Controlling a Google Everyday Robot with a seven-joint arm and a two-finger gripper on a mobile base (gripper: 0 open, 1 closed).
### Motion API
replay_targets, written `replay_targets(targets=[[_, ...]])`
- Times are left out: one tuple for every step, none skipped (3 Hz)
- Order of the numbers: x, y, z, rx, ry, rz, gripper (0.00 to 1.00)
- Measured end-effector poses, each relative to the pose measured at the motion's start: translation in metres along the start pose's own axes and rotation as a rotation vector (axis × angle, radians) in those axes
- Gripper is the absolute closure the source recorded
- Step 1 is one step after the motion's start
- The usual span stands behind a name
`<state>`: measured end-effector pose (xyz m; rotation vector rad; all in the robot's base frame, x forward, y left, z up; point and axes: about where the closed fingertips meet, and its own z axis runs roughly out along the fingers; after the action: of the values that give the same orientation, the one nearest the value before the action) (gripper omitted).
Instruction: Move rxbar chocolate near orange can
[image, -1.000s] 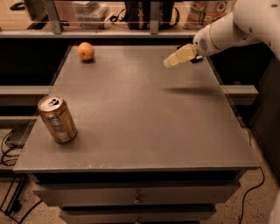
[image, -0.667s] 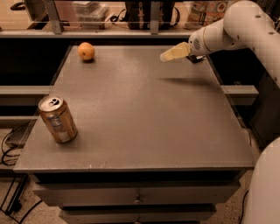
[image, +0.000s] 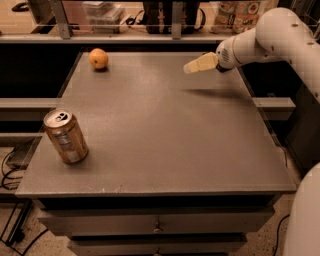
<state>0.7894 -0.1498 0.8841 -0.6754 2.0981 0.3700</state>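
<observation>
The gripper (image: 192, 66) hovers, fingers wide open, holding nothing; the orange can (image: 65, 136) sits well apart from them; rxbar chocolate mostly hidden, so nothing looks done.

Grey table (image: 170, 140), three items on top, one mostly hidden behind the gripper.
Upright orange can (image: 65, 136) near front-left edge; orange fruit (image: 98, 58) at far-left corner, well apart. Above the far-right area hangs the gripper (image: 192, 66).

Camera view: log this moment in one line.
gripper: over grey table, far right | copper-orange soda can: front left | round orange fruit: far left | black snack bar: mostly hidden
</observation>
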Motion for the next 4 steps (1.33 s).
replay_targets(targets=[[0.006,-0.008,0.002,0.009,-0.007,0.029,0.0],[0.01,-0.021,0.005,0.028,-0.015,0.053,0.0],[0.011,-0.037,0.01,0.046,-0.036,0.086,0.0],[0.011,-0.048,0.017,0.053,-0.047,0.107,0.0]])
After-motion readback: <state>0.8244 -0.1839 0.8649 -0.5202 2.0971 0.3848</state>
